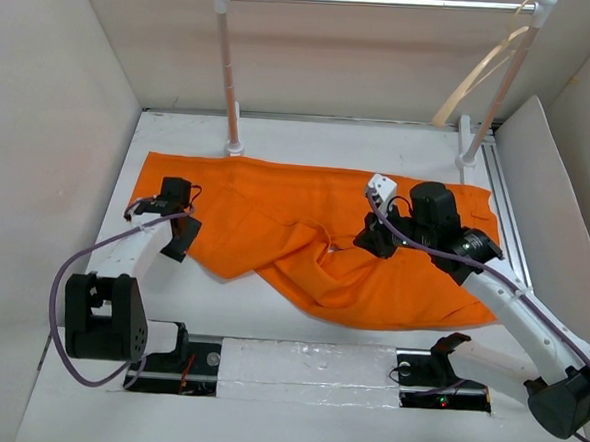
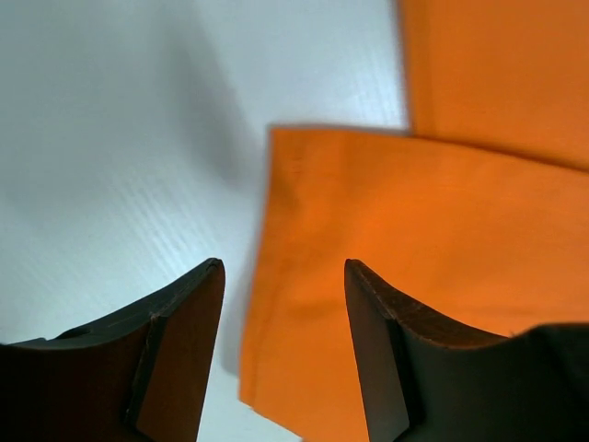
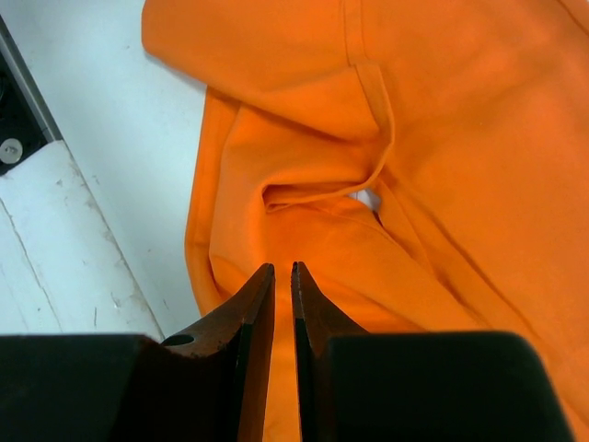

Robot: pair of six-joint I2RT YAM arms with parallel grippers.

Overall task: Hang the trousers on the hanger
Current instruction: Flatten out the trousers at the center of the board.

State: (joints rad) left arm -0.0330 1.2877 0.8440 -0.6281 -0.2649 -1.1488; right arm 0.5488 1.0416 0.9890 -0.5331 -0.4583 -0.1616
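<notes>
Left jaws: our left gripper (image 2: 283, 272) stands wide and empty over the trousers' (image 1: 276, 210) left edge.
Right jaws: our right gripper (image 3: 283, 272) is narrow at the bunched middle; we cannot tell if it pinches cloth.
Handling: we judge them soft, light, limp; take a doubled edge.
Count: one trousers; one hanger (image 1: 481, 74), far right.

trousers (image 1: 266, 204): matt orange cloth; rack bar (image 1: 379, 2): shiny metal
</notes>
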